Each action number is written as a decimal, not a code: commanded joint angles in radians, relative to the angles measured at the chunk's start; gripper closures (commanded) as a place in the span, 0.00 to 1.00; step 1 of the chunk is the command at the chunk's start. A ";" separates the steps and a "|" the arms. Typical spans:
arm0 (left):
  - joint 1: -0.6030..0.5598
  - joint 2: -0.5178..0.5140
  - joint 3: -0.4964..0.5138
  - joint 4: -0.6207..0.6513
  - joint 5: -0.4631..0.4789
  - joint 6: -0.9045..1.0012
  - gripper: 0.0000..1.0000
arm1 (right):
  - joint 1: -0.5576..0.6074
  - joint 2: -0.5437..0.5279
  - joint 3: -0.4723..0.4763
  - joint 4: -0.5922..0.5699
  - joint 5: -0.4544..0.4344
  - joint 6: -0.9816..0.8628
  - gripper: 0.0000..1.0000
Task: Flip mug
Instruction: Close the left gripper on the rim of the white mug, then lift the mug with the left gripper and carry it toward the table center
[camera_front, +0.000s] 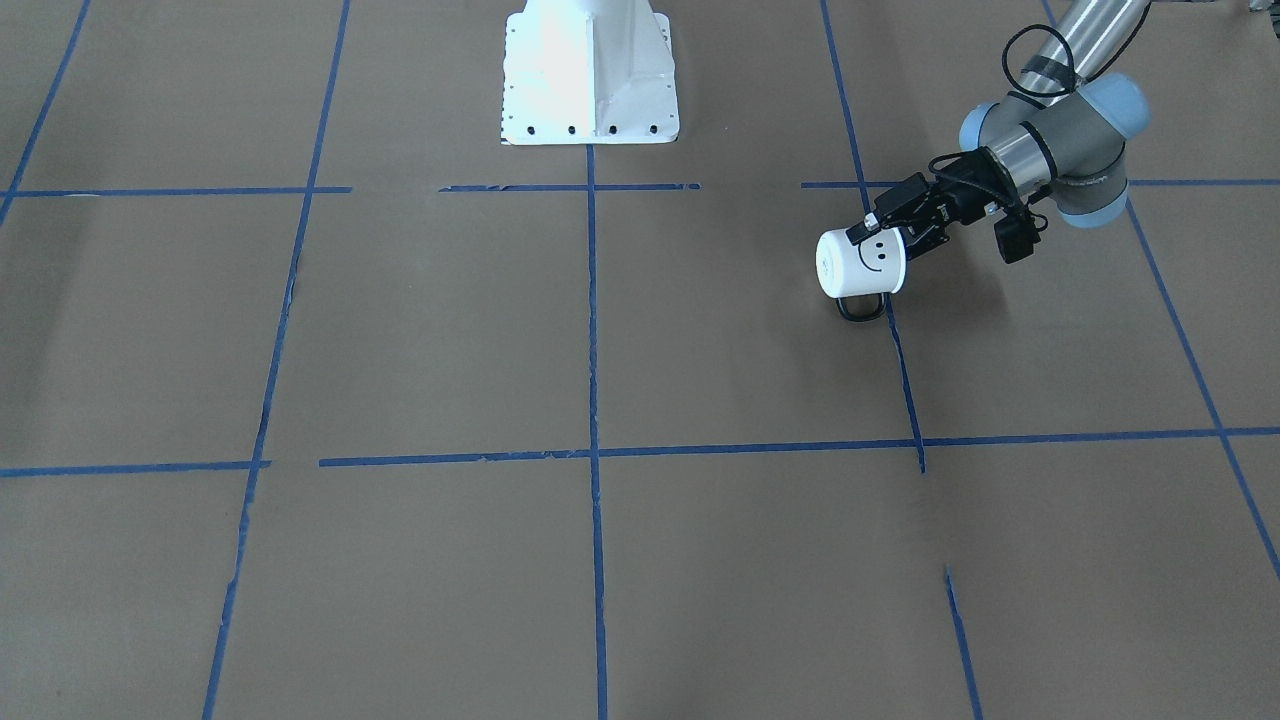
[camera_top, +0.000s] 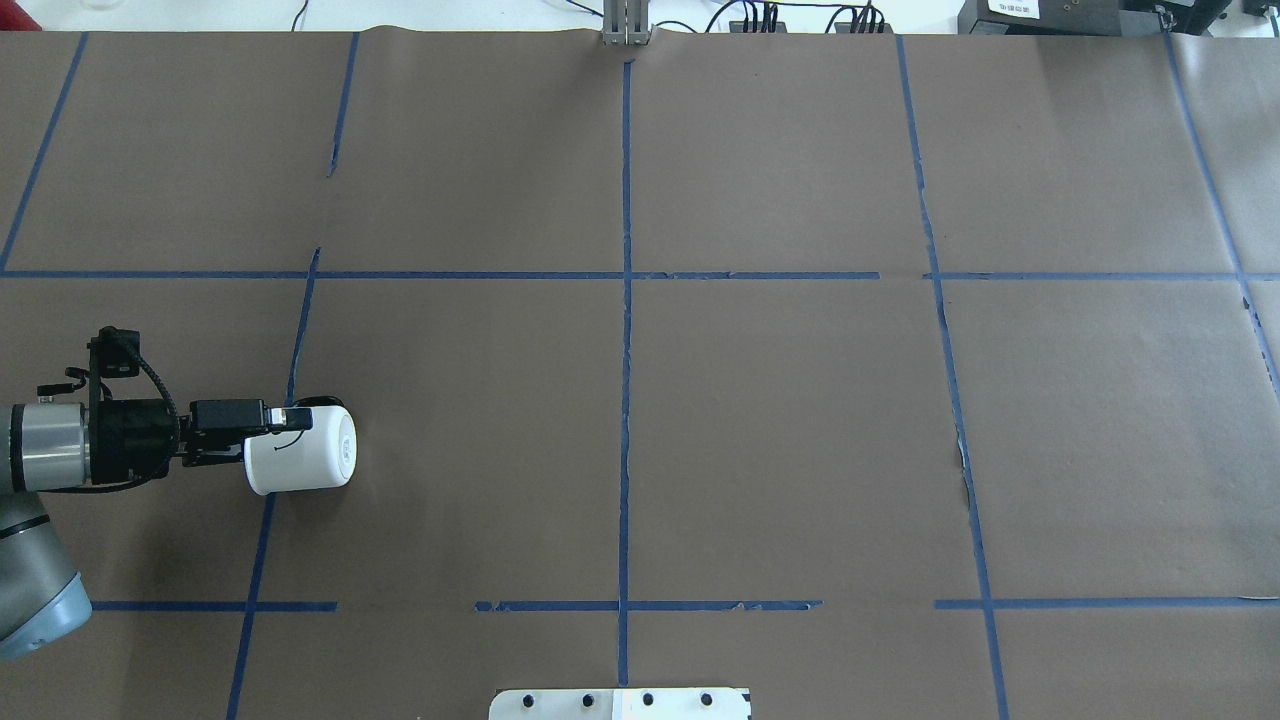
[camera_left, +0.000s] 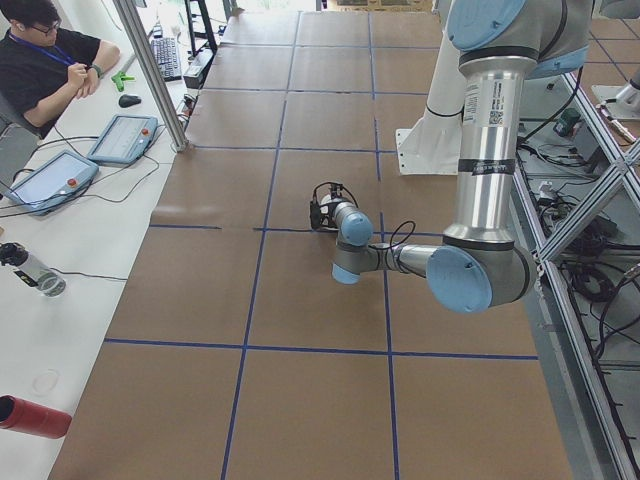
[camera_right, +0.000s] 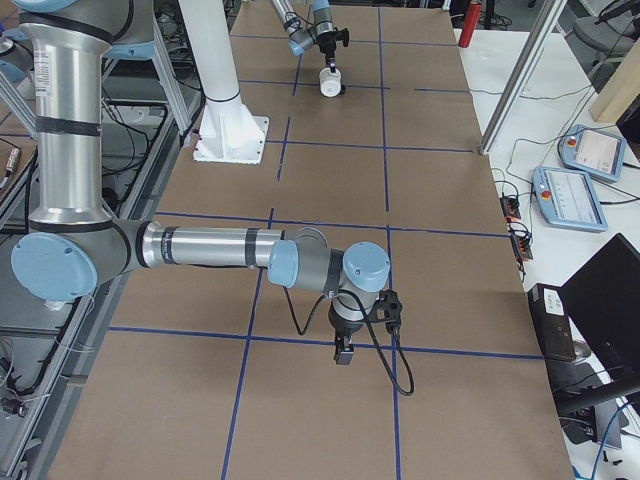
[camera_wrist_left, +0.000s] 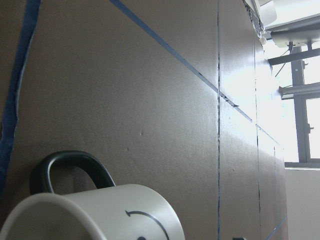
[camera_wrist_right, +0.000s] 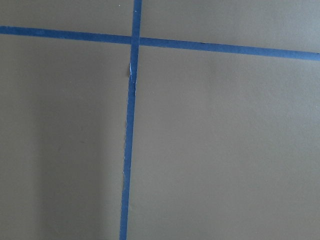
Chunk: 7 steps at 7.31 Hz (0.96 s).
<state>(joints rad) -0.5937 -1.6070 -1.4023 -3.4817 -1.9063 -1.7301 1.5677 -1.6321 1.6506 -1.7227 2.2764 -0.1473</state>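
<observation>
White mug (camera_front: 862, 265) sideways in left hand (camera_front: 880, 235); right hand (camera_right: 343, 352) empty, open or closed unclear.

So the mug (camera_front: 862, 265) is plain white with a black smiley drawn on its side and a thin black handle (camera_front: 860, 307). The table (camera_front: 440, 330) is flat brown all over, gridded with blue tape lines (camera_front: 592, 330). The left arm (camera_front: 1060, 150) is silver and grey with pale blue caps, and the left gripper (camera_front: 880, 235) is black. The base (camera_front: 590, 70) is glossy white. There's also a red cylinder (camera_left: 35, 415), maybe a bottle, too small to tell.
</observation>
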 joint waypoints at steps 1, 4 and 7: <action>0.000 -0.013 0.002 0.000 -0.003 -0.029 0.60 | 0.000 0.000 0.000 0.000 0.000 0.000 0.00; -0.002 -0.083 -0.029 0.000 -0.079 -0.104 1.00 | 0.000 0.000 0.000 0.000 0.000 0.000 0.00; -0.003 -0.129 -0.081 0.019 -0.079 -0.129 1.00 | 0.000 0.000 0.000 0.000 0.000 0.000 0.00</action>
<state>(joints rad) -0.5956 -1.7156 -1.4624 -3.4732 -1.9834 -1.8492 1.5677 -1.6321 1.6506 -1.7227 2.2764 -0.1473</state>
